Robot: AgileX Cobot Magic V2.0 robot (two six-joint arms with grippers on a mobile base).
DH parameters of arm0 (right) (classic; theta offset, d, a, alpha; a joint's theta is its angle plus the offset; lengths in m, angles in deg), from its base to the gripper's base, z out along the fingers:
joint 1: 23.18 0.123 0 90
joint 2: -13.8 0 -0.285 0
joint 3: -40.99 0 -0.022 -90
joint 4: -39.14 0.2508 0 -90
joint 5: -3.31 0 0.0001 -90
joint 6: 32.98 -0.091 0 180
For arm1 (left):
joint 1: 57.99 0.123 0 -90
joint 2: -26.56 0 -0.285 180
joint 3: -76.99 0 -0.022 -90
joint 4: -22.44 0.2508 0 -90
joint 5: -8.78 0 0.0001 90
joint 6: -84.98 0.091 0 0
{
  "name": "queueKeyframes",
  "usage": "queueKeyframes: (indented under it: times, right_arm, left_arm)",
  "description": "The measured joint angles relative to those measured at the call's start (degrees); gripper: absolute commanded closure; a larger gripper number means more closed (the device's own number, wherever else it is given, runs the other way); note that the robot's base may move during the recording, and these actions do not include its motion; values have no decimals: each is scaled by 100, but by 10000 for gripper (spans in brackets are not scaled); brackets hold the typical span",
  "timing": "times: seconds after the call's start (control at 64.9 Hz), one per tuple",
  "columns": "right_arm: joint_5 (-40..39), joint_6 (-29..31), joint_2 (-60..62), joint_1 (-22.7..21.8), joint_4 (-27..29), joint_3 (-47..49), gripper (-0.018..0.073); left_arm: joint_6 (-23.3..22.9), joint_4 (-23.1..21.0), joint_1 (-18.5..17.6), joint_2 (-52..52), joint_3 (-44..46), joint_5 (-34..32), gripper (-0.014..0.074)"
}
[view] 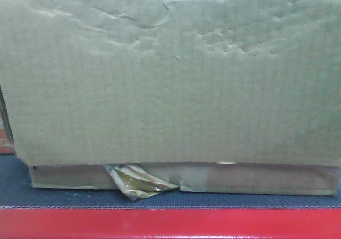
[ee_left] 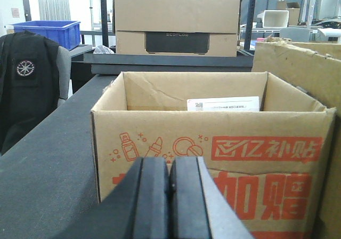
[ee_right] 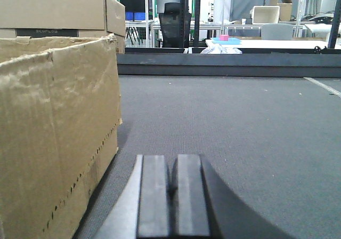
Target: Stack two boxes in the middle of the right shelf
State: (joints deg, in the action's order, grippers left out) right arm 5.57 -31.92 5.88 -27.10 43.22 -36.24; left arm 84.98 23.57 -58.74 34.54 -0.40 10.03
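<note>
**Status: not started, as far as can be judged.**

1. The open printed box (ee_left: 213, 148) stands on the dark surface (ee_right: 240, 121), set in from its left edge. There is a paper slip inside and no lid.
2. The plain box (ee_right: 53, 132) stands just beside it, on the side nearer the right edge. Whether the two touch cannot be told. Neither sits on the other.
3. The left pincer (ee_left: 169, 188) is fully closed, pads together, and holds nothing. It sits low, directly before the printed box.
4. The right pincer (ee_right: 173, 191) is likewise closed and empty, low over bare surface beside the plain box.
5. A closed carton (ee_left: 176, 23) rests on a raised ledge beyond the far edge.
6. A creased cardboard face (view: 170, 79) fills the front view, and which box it belongs to is unclear.
7. No right shelf is identifiable.

**Outstanding:** gripping, carrying, placing and stacking both boxes.
</note>
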Motion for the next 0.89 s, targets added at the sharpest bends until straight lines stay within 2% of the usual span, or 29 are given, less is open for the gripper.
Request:
queueKeyframes:
  times: [0.524, 0.724, 0.894]
  right_arm:
    - [0, 0, 0, 0, 0, 0, 721]
    - [0, 0, 0, 0, 0, 0, 721]
    - [0, 0, 0, 0, 0, 0, 721]
  left_arm:
    - [0, 0, 0, 0, 0, 0, 707]
    - [0, 0, 0, 0, 0, -229, 707]
    - [0, 0, 0, 0, 572, 335, 707]
